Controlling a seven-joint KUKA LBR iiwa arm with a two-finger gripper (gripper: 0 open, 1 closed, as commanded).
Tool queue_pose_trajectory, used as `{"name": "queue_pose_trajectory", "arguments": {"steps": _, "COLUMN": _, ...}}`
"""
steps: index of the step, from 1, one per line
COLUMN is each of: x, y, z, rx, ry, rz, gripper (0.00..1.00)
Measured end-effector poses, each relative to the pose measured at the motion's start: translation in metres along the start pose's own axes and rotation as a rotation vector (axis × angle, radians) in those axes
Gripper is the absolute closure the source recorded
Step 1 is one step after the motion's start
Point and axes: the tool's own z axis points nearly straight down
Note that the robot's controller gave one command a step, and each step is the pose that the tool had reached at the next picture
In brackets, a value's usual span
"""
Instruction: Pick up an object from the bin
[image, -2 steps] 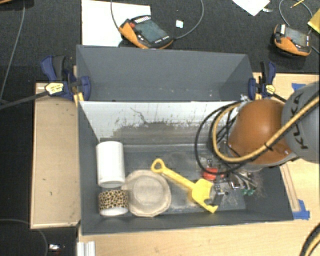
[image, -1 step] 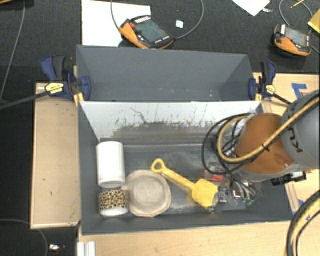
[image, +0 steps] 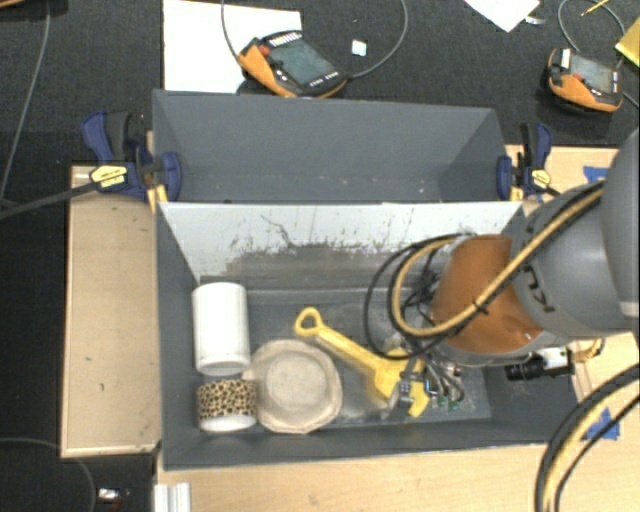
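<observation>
A yellow plastic tool (image: 345, 346) with a loop at its handle end lies slanted across the bin floor, right of centre. Its wider head reaches under my gripper (image: 432, 387), which is low in the bin's front right part, right at that head. Whether the tool's head sits inside the gripper is hidden by the wrist above it. A round beige dish (image: 295, 386) lies just left of the tool, close to the handle.
A white cylinder (image: 221, 326) lies along the left wall, with a leopard-print tape roll (image: 227, 404) in front of it at the front left corner. The arm and its orange cover with cables hang over the right side of the bin.
</observation>
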Motion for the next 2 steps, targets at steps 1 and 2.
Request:
{"name": "queue_pose_trajectory", "arguments": {"steps": 1, "x": -0.0017, "y": 0.0204, "z": -0.0009, "rx": 0.002, "ry": 0.009, "rz": 0.014, "gripper": 1.0}}
{"name": "queue_pose_trajectory", "arguments": {"steps": 2, "x": -0.0016, "y": 0.0203, "z": -0.0013, "rx": 0.002, "ry": 0.009, "rz": 0.014, "gripper": 1.0}}
